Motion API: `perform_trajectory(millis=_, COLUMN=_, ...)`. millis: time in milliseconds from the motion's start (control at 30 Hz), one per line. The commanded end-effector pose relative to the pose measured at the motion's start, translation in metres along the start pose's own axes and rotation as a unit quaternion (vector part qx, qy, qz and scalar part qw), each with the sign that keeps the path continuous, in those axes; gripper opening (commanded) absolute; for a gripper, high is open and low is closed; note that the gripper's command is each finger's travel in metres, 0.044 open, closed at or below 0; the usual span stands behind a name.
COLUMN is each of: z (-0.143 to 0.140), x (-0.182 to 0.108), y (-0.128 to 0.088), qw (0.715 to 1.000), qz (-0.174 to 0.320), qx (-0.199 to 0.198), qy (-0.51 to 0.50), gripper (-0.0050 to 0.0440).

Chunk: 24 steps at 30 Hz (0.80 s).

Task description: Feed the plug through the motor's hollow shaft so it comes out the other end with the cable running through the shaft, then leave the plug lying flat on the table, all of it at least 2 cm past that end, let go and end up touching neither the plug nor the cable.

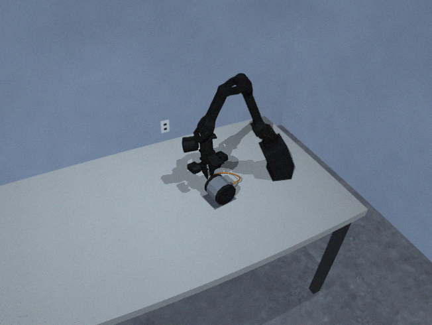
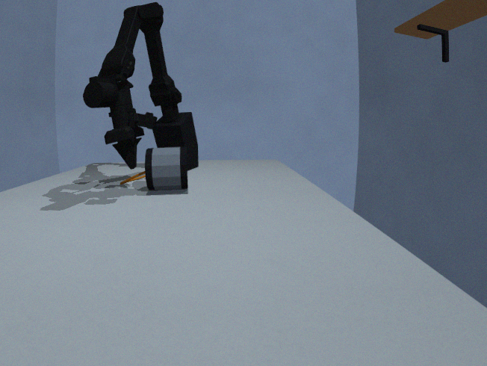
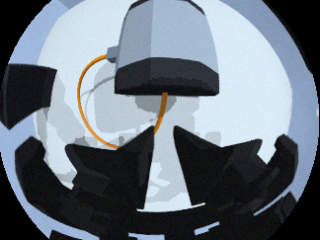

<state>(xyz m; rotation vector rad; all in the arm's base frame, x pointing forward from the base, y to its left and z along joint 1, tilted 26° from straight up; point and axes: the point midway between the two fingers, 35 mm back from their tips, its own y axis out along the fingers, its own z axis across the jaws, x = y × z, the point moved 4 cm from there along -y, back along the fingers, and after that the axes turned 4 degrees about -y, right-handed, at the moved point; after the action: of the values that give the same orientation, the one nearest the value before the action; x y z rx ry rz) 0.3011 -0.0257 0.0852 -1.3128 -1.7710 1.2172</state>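
Observation:
The motor [image 1: 220, 190] is a grey cylinder with dark end caps, lying on its side on the table; it also shows in the exterior view [image 2: 166, 168] and the wrist view [image 3: 167, 47]. A thin orange cable [image 3: 85, 104] loops from the motor's far side round to its near end, where a strand comes out of the shaft and runs down towards my fingers. The cable also shows in the top and exterior views [image 1: 230, 174] [image 2: 133, 178]. My gripper [image 3: 163, 129] [image 1: 205, 172] [image 2: 129, 164] points down just beside the motor's end, slightly above the cable. Its fingers stand narrowly apart. I cannot make out the plug.
The arm's black base [image 1: 277, 158] stands on the table behind the motor. The table's right edge [image 1: 363, 209] is some way off. A wall outlet [image 1: 164, 126] and a wooden shelf [image 2: 441, 17] are on the walls, out of reach.

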Motion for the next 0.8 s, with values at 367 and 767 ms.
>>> perform_trajectory(millis=367, z=0.001, x=0.010, y=0.019, qw=1.000, qz=-0.001, qx=-0.004, qy=-0.002, gripper=0.0100)
perform_trajectory(millis=767, z=0.000, x=0.012, y=0.021, qw=1.000, qz=-0.003, qx=-0.007, qy=-0.003, gripper=0.0080)
